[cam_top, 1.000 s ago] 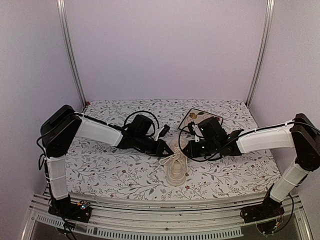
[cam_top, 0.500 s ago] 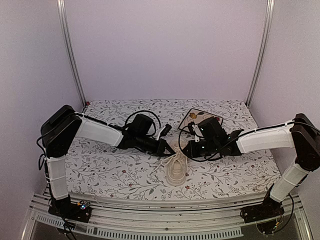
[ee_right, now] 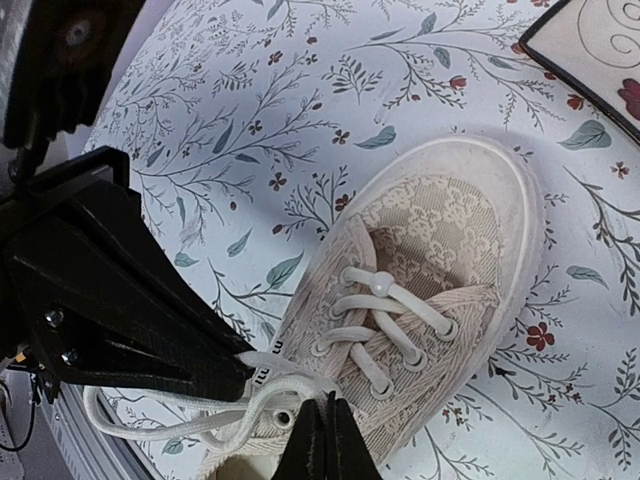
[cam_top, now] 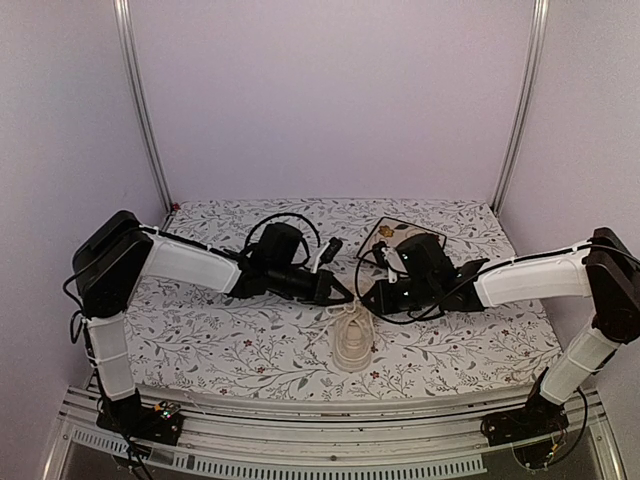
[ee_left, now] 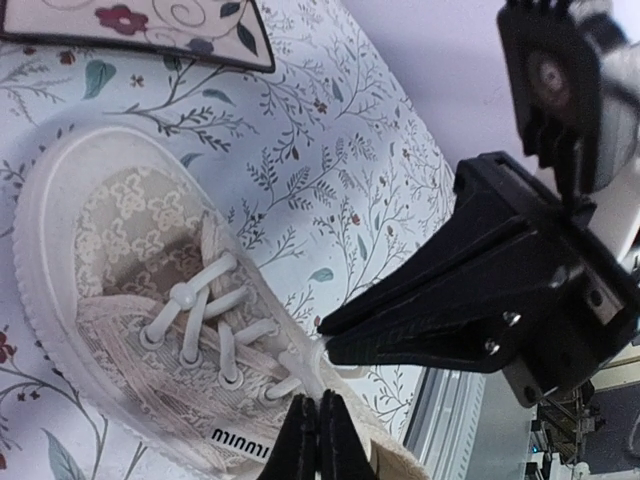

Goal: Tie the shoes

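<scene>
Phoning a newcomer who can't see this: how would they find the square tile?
On the floral tablecloth, look far and right of centre. The tile lies flat there, half under the right arm; only it has a dark border.

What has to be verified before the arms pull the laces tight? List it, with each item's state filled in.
1. Left fingers gripping the laces: ok, shut, with a lace running into the tips.
2. Right fingers gripping the laces: ok, shut, with a lace at the tips.
3. Bow formed: not ok, only loose loops by the opening of the shoe.
4. Room between the two pairs of fingers: not ok, they nearly meet over the shoe.
5. Shoe sitting sole down: ok.
6. Tile clear of the shoe: ok, apart, beyond the toe.
</scene>
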